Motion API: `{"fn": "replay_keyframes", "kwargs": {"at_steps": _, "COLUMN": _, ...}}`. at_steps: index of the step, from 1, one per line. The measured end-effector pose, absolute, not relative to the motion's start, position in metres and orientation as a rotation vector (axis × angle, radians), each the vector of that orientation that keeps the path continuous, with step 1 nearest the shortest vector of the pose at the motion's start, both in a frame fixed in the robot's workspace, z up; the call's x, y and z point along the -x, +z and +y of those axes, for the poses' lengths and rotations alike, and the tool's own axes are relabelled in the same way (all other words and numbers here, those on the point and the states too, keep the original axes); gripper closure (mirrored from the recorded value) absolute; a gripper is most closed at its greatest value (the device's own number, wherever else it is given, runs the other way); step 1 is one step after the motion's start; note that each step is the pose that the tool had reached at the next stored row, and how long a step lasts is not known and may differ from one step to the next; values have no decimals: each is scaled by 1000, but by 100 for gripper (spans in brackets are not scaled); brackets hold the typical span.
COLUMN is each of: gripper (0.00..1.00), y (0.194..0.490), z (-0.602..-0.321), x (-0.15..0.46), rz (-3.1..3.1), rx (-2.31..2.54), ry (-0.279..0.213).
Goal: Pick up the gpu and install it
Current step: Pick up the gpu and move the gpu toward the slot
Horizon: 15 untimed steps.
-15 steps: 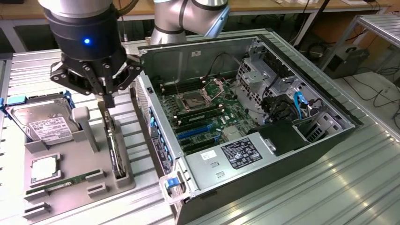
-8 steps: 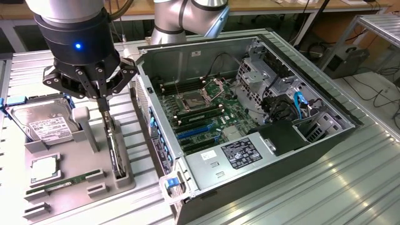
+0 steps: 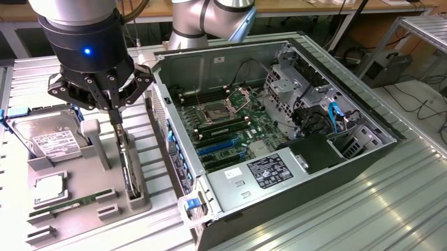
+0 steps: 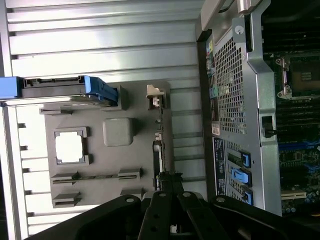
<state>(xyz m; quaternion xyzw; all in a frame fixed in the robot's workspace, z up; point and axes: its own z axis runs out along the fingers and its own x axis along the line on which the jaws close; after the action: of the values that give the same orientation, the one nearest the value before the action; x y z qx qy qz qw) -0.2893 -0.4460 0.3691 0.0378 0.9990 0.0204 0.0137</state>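
The gpu [image 3: 127,162] is a thin dark card standing on edge in a slot of the grey holder [image 3: 87,180], at the exterior view's left of the open computer case [image 3: 293,172]. My gripper [image 3: 114,116] is right over the card's far end, its fingers drawn together on the top edge. The card still sits in its slot. In the wrist view the gpu [image 4: 159,145] shows edge-on as a narrow dark strip, running into my gripper [image 4: 167,186]. The motherboard [image 3: 231,125] lies exposed inside the case, with blue expansion slots [image 3: 216,149] near its lower part.
On the holder also sit a silver hard drive [image 3: 47,138] with a white label, a square processor [image 3: 50,188] and a green memory stick [image 3: 73,203]. The case's perforated rear wall [image 4: 235,85] stands close beside the holder. A drive cage [image 3: 300,83] sits at the case's right end in the exterior view, and a silver power supply with a black label at its near side.
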Motion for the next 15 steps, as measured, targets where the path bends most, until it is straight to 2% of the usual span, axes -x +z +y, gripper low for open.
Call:
{"fn": "replay_keyframes", "kwargs": {"at_steps": 2, "gripper": 89, "y": 369, "z": -446, "x": 289, "rz": 3111, "rx": -118, "ry": 63}}
{"fn": "replay_keyframes", "kwargs": {"at_steps": 5, "gripper": 70, "y": 369, "z": -446, "x": 289, "rz": 3111, "rx": -118, "ry": 63}}
{"fn": "replay_keyframes", "kwargs": {"at_steps": 7, "gripper": 70, "y": 368, "z": -446, "x": 289, "rz": 3111, "rx": -118, "ry": 64}}
{"fn": "replay_keyframes", "kwargs": {"at_steps": 8, "gripper": 64, "y": 367, "z": -446, "x": 289, "rz": 3111, "rx": -118, "ry": 64}}
{"fn": "replay_keyframes", "kwargs": {"at_steps": 15, "gripper": 64, "y": 352, "z": -448, "x": 293, "rz": 3111, "rx": -118, "ry": 64}}
